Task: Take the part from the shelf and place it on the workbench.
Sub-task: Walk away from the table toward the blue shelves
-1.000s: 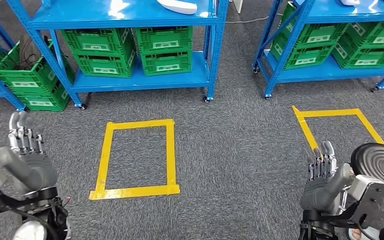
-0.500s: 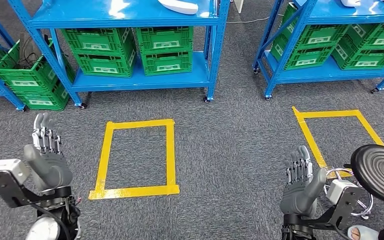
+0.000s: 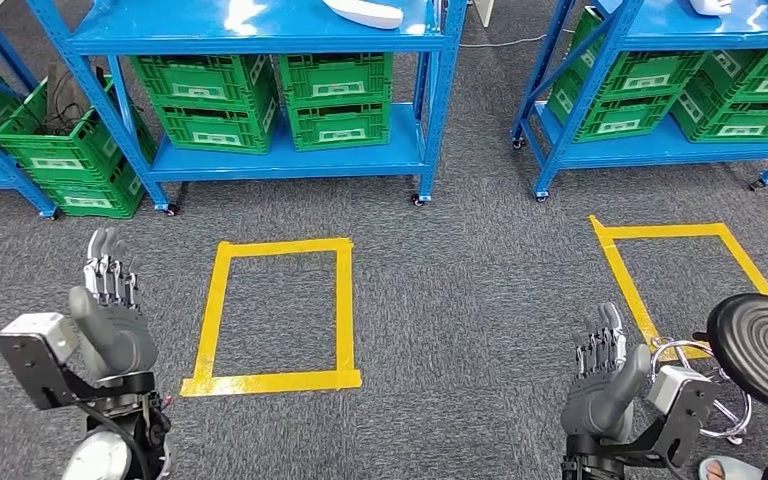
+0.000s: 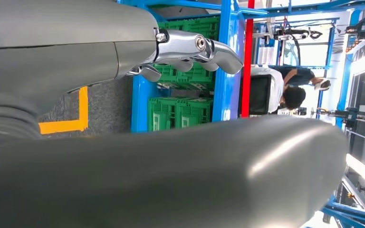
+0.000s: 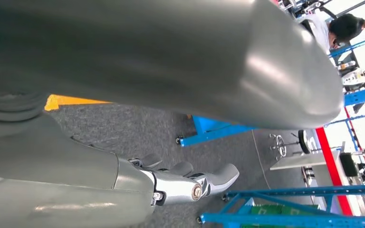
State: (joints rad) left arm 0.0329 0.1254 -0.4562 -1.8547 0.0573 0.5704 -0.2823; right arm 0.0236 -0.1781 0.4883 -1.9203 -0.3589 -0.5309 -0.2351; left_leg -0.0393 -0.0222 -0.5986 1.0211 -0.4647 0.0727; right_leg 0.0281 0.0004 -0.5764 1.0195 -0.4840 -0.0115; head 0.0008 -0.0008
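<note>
Facing blue steel shelving (image 3: 260,30) across grey carpet (image 3: 460,290), white moulded part (image 3: 365,12) on its top shelf, left hand (image 3: 110,320) and right hand (image 3: 600,385) raised, fingers apart and empty, yellow tape rectangle (image 3: 275,315) between them, black round stool (image 3: 765,350) beside right hand.

The robot's left hand (image 3: 110,320) is matte dark grey, with a thick rounded thumb and slimmer fingers (image 3: 106,270) built of grey and silvery segments. A light grey box-shaped camera housing (image 3: 28,340) on a black bracket sits at its wrist, above black cabling and a round pale joint cap. The right hand (image 3: 605,385) looks the same, with its own grey housing (image 3: 675,390) on a black bracket. In the left wrist view, polished chrome fingers (image 4: 190,47) show small round screws at the pivots, next to a smooth grey thumb and ribbed cover.
</note>
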